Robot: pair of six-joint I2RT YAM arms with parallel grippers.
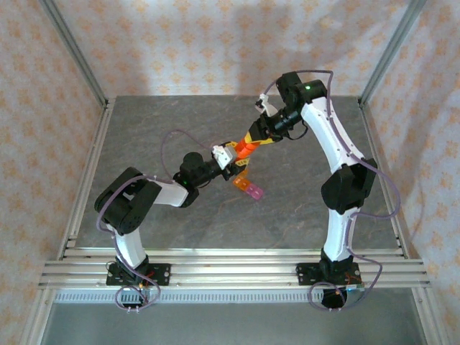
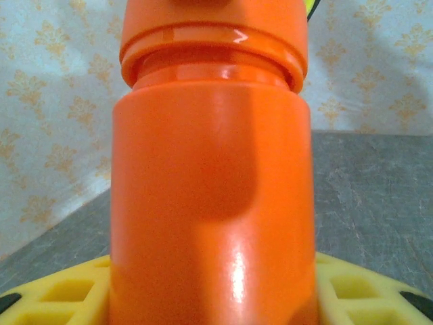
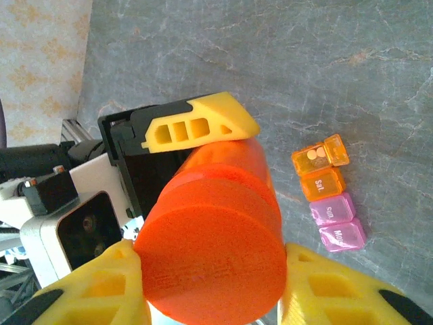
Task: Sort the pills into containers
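Seen from above, the left arm [image 1: 129, 208] and the right arm [image 1: 338, 187] rise from a metal rail [image 1: 230, 266] at the near edge of a grey, stone-patterned table [image 1: 144, 129] and meet over its middle. The left gripper [image 1: 231, 159] grips the body of an orange bottle [image 1: 244, 149]. The right gripper [image 1: 253, 140] is clamped tight on the bottle's cap [image 3: 210, 264]. The bottle runs slantwise between them, cap toward the far right.

Just beside the left gripper, on the table, lie the containers [image 1: 248, 188], joined in a small strip. Its orange end points far-left and its pink end near-right.

The right wrist camera resolves what the overhead view cannot: four compartments in a row, two orange, then two pink. The end orange lid [image 3: 336, 149] is flipped open over two pale pills [image 3: 312, 155].

The left wrist camera shows the bottle's glossy side close up, between yellow fingers [image 2: 61, 294].

Beyond the table stand metal frame posts [image 1: 75, 54] and walls [image 1: 215, 43] of pale patterned paper.
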